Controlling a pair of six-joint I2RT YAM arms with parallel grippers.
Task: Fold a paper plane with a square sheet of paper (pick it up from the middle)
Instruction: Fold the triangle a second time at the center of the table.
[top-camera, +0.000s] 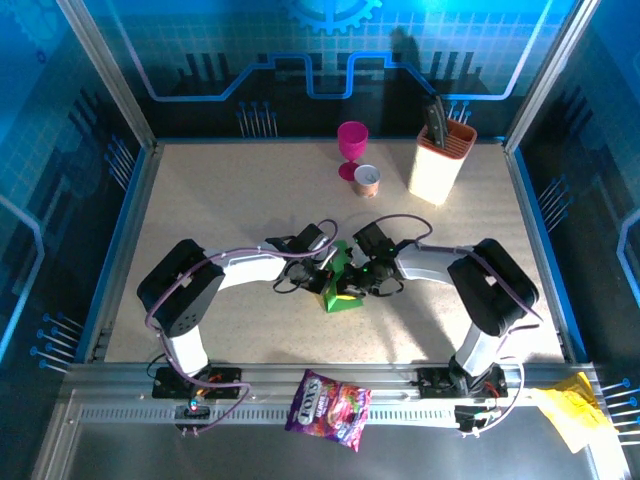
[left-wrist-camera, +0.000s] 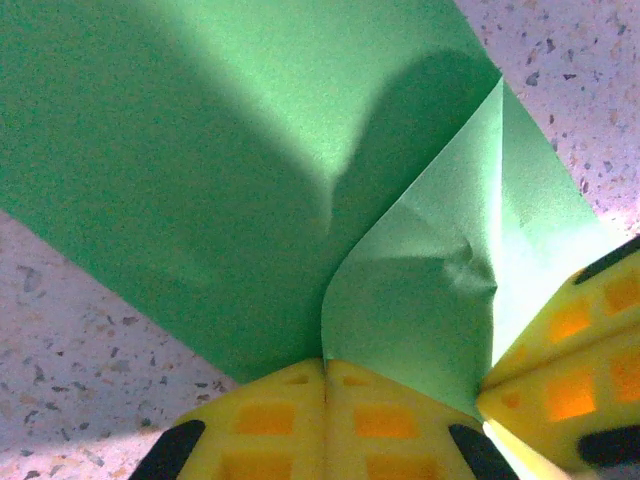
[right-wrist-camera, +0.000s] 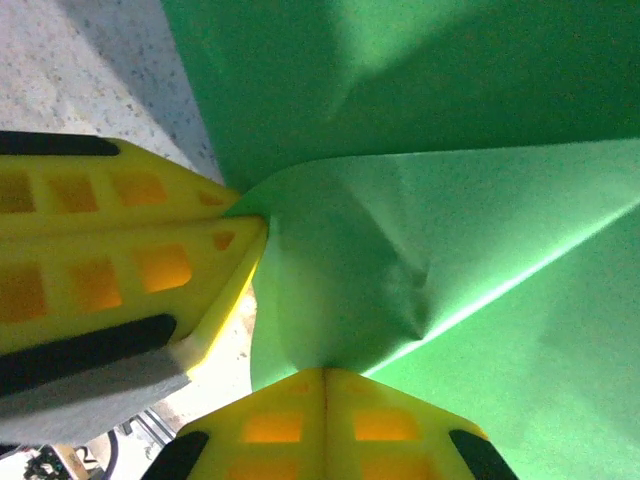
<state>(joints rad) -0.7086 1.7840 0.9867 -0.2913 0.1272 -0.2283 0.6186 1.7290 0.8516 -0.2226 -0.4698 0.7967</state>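
The square sheet of paper (top-camera: 337, 297) is bright green and sits at the table's centre, partly lifted and creased between both grippers. My left gripper (top-camera: 329, 277) comes in from the left and my right gripper (top-camera: 357, 282) from the right, their tips almost touching. In the left wrist view the sheet (left-wrist-camera: 200, 150) has a raised, wrinkled flap that runs into the shut yellow jaws of the left gripper (left-wrist-camera: 325, 366). The right gripper's fingers (left-wrist-camera: 585, 340) show at the right edge. In the right wrist view the right gripper (right-wrist-camera: 325, 373) is shut on a pinched ridge of the sheet (right-wrist-camera: 450, 100), with the left gripper's fingers (right-wrist-camera: 100, 250) beside it.
A pink goblet (top-camera: 352, 147), a small can (top-camera: 368, 180) and a cream knife block (top-camera: 440, 160) stand at the back of the speckled table (top-camera: 200, 220). A purple snack bag (top-camera: 328, 410) and crumpled yellow paper (top-camera: 570, 412) lie on the near rail.
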